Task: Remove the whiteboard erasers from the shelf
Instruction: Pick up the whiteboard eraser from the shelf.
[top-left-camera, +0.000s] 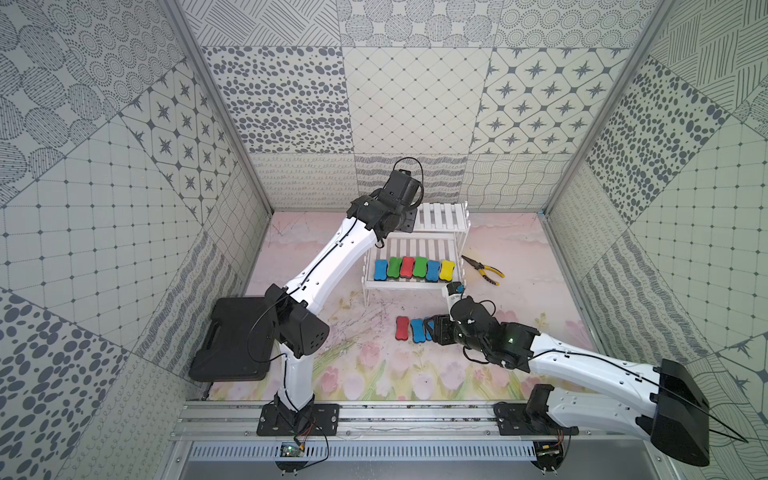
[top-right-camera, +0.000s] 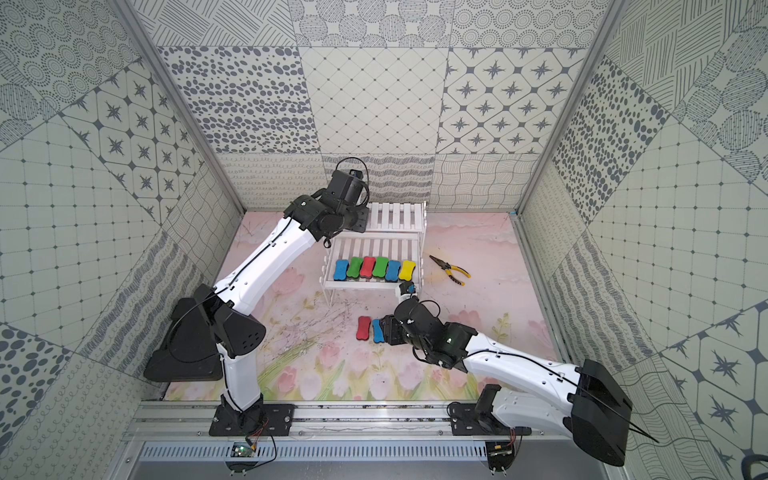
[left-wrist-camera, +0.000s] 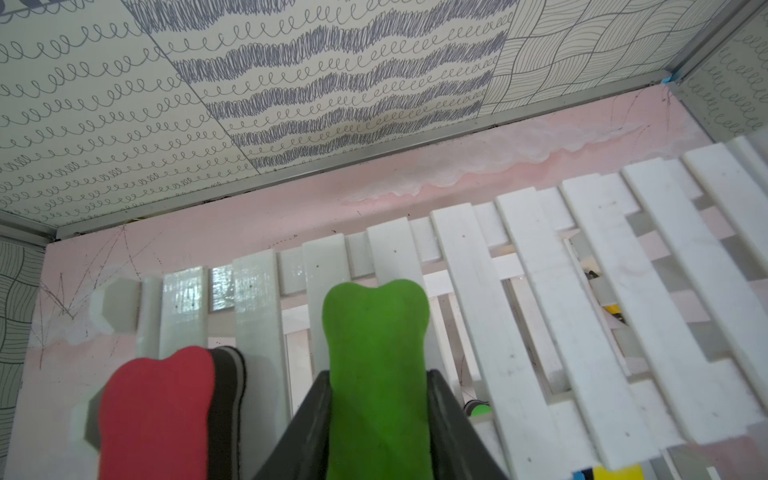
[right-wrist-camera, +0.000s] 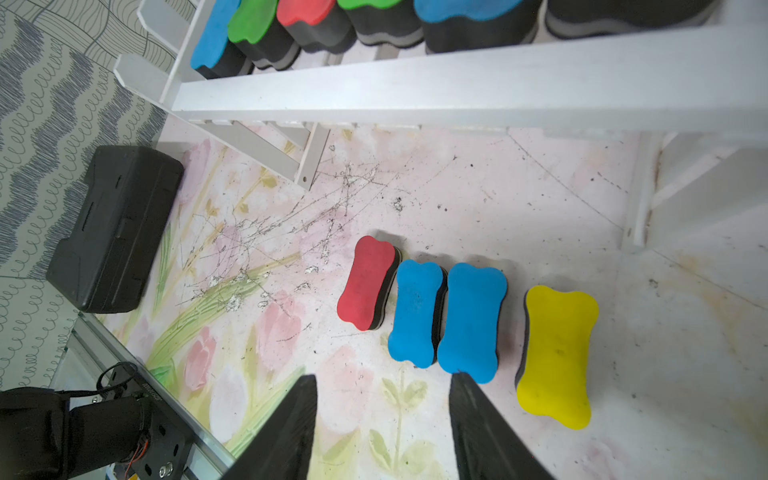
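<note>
My L gripper clamps green eraser at shelf's upper-tier left end, red eraser just beside; open slats rightward. Only L wrist view shows that grip; top views hide it under my L arm. My R gripper gapes empty over mat by four erasers; six erasers line lower tier.

No legible text anywhere.
</note>
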